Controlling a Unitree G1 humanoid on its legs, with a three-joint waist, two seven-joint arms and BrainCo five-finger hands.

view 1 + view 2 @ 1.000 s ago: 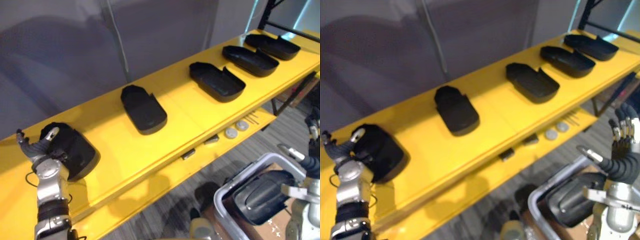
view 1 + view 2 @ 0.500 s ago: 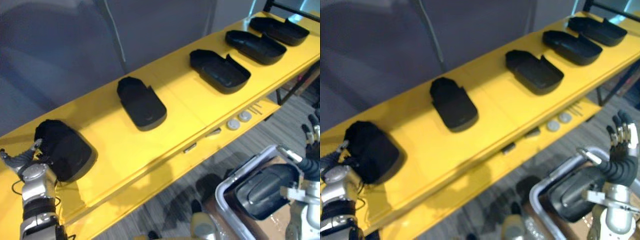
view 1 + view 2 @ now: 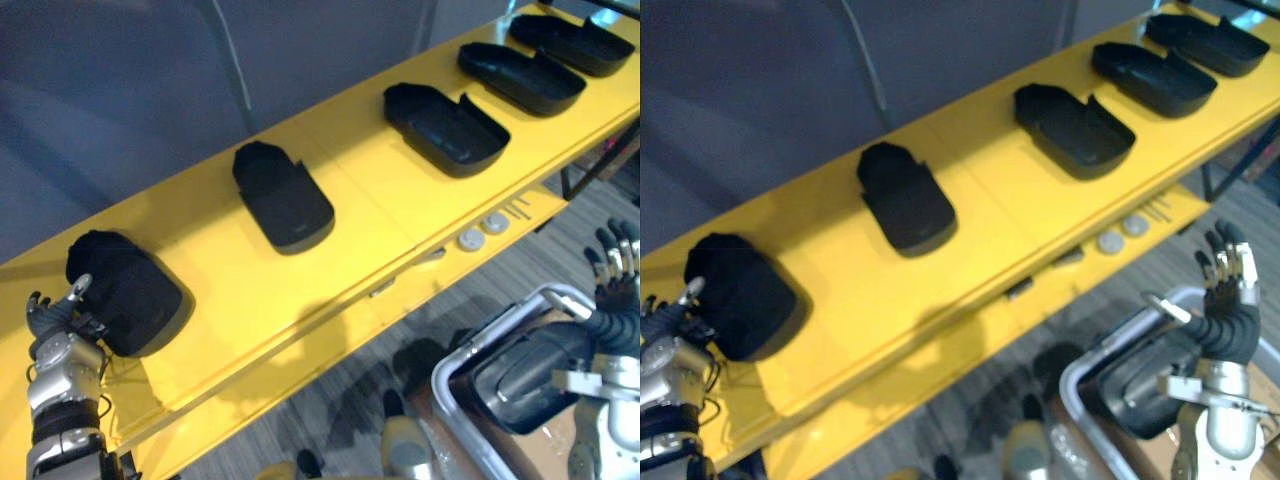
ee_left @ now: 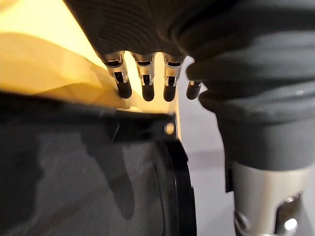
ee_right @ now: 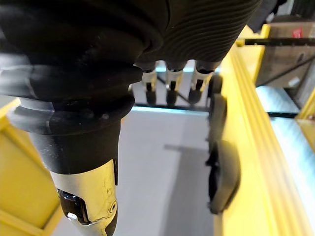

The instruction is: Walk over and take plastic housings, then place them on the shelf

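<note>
Five plastic housings [image 3: 283,197] line the shelf [image 3: 360,215]; we should draw our spread left hand [image 3: 55,328] gently away from the lower-left housing [image 3: 128,292].

Factory/workshop-type area, not a home. Long yellow metal shelf [image 3: 370,215] w/ identical black plastic housings [image 3: 283,196] laid out in a row along it, well apart. Lower ledge under the shelf's front edge has small round discs [image 3: 470,238] & loose hardware bits. Grey-rimmed bin [image 3: 490,330] near the shelf's right end holds more black parts. Plain grey partition wall [image 3: 130,90] behind the shelf's back edge; grey striped industrial floor [image 3: 340,410].
</note>
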